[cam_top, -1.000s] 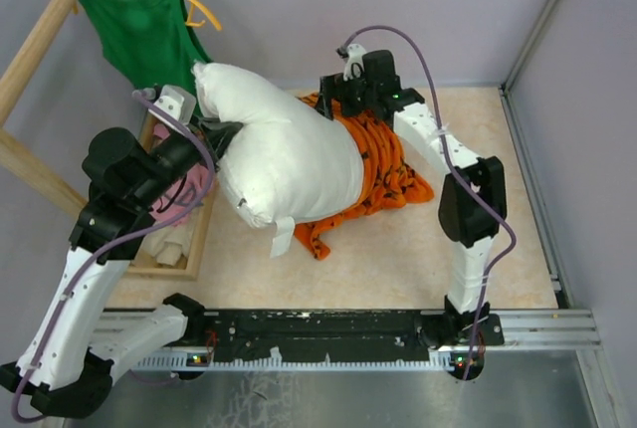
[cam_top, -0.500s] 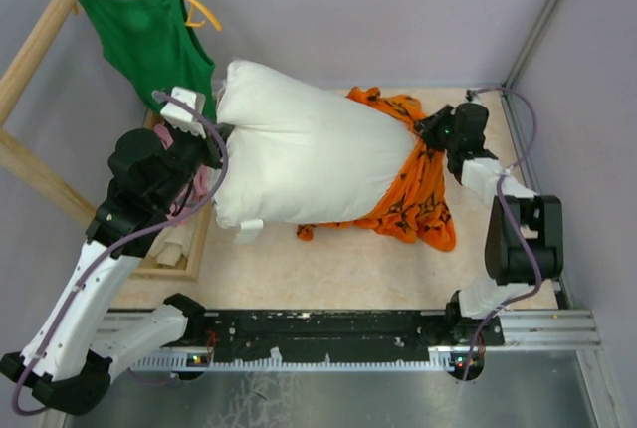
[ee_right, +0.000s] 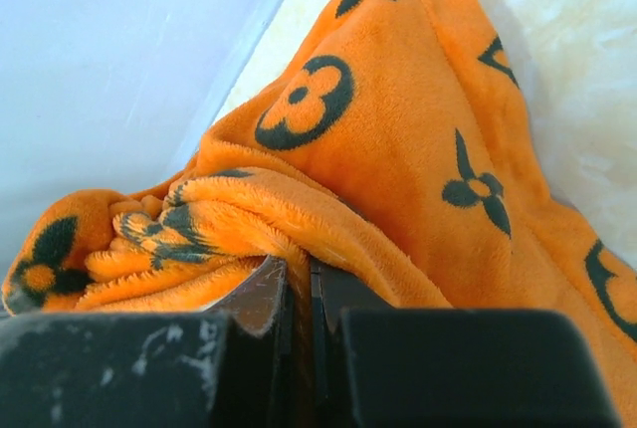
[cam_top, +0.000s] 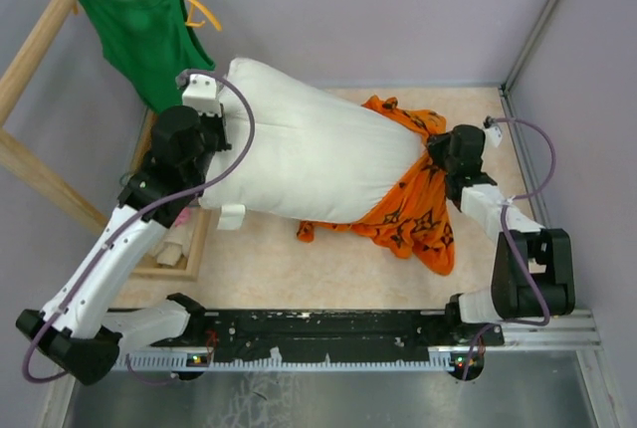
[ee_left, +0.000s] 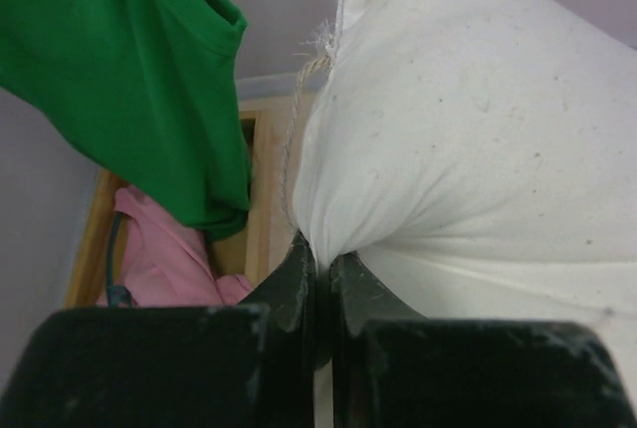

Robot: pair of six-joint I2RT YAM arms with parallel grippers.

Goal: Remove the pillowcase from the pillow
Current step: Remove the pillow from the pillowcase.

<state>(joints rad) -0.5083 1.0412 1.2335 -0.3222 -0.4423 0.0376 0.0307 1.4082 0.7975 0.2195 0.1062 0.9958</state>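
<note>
one pillow [cam_top: 309, 159], one pillowcase [cam_top: 413, 211], two arms on it. the pillow lies long across the counter [cam_top: 299, 259], plump and white, with a single small tag [cam_top: 231, 216] hanging off its near left corner. at the pillow's left end the left gripper [ee_left: 320, 261] has its jaws clenched on a pinch of the white cloth, just below a seam with a loose thread. at the pillow's right end sits the orange pillowcase, bunched and trailing down toward the near side. the right gripper [ee_right: 299, 271] has its jaws nipped tight on a fuzzy fold of it. from above i can't quite tell whether the pillow's right tip is still tucked inside. beyond the pillow's left end hangs one green tank top [cam_top: 149, 40], and one pink cloth [ee_left: 164, 254] lies beneath it.

a second ago the pillow was humped up and short, with the right gripper behind it. now the pillow is drawn out flat. over the last half second the right gripper has come a little nearer and the left arm's elbow has closed in on the pillow's left end.
</note>
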